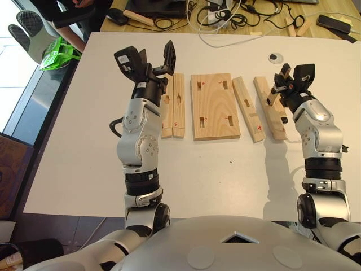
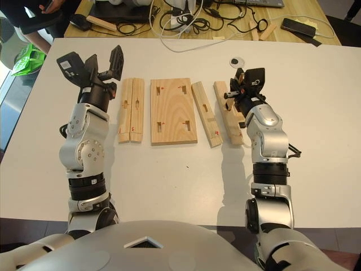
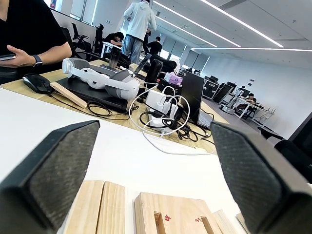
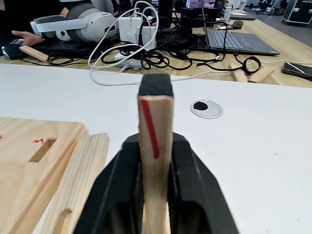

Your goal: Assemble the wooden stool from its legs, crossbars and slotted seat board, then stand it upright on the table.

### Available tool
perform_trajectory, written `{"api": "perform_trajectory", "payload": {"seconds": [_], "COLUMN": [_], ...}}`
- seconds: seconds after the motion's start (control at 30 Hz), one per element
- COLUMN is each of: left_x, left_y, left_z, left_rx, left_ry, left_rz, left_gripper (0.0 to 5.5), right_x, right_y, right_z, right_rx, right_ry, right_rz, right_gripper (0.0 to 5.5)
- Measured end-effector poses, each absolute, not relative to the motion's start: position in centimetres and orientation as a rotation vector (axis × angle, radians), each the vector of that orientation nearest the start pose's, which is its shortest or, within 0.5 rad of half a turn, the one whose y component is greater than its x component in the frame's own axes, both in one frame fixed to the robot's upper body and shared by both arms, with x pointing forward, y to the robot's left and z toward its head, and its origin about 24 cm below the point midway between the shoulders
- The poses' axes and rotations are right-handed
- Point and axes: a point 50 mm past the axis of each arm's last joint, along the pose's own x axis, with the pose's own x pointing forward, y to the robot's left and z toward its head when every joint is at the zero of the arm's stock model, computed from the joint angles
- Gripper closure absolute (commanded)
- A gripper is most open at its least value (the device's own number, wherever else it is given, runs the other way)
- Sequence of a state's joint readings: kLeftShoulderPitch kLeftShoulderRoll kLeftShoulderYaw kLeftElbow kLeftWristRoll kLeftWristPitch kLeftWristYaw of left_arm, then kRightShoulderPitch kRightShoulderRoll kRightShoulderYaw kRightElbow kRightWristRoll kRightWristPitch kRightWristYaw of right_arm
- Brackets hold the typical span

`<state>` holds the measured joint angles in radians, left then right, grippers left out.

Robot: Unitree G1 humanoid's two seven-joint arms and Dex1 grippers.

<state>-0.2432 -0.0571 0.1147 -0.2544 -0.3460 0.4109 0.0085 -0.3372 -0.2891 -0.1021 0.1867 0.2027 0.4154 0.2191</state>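
White table point(image 1: 84, 141): bare work surface, with the stool parts in a row across its middle.
Pale slotted seat board point(image 1: 214, 106): lies flat at centre, four small slots facing up.
Left pair of pale wooden legs point(image 1: 174, 107): flat, side by side and touching, just left of the board.
Right pair of pale wooden legs point(image 1: 248, 108): flat and slightly angled, just right of the board, with a narrow gap between the two.
Right gripper point(image 2: 241, 89): clenched on a short pale wooden crossbar point(image 4: 155, 122), held on end above the far part of the outermost right leg.
Left gripper point(image 1: 149, 59): released, fingers spread wide, hovering over the far ends of the left pair and touching nothing.
Step in hand (judgement): seating the crossbar in a leg slot; assembly has barely begun.
Doing it well (judgement): square the crossbar end to the slot, lower it straight without twisting, and bring the free left gripper across to pin the leg so it cannot slide.
Risk (judgement): a tilted entry may jam or push the leg aside.
Markings: a red stripe runs down the crossbar; small red hand-drawn marks sit beside the board's slots and on the legs, too small to read.
Small whitish round disc point(image 1: 275, 57) with a black spot: on the table beyond the right gripper; no legible writing.
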Motion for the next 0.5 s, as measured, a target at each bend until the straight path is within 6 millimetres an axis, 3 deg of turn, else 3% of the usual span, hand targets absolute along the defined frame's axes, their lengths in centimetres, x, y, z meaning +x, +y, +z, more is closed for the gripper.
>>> {"api": "perform_trajectory", "payload": {"seconds": [0.23,0.4,0.5], "left_x": [28.7,28.9,29.0], "left_y": [13.7,13.8,13.9], "left_z": [12.4,12.0,11.8], "left_rx": [-0.387,-0.39,-0.393], "left_ry": [-0.079,-0.063,-0.055], "left_rz": [-0.105,-0.102,-0.103], "left_gripper": [1.33,1.33,1.33], "right_x": [31.7,31.1,31.2], "right_y": [-20.6,-20.4,-20.2], "right_z": [6.7,5.7,6.7], "right_rx": [-0.034,-0.022,-0.032], "right_ry": [0.25,0.269,0.215], "right_rz": [0.129,0.133,0.136], "right_gripper": [5.11,4.21,3.73]}}
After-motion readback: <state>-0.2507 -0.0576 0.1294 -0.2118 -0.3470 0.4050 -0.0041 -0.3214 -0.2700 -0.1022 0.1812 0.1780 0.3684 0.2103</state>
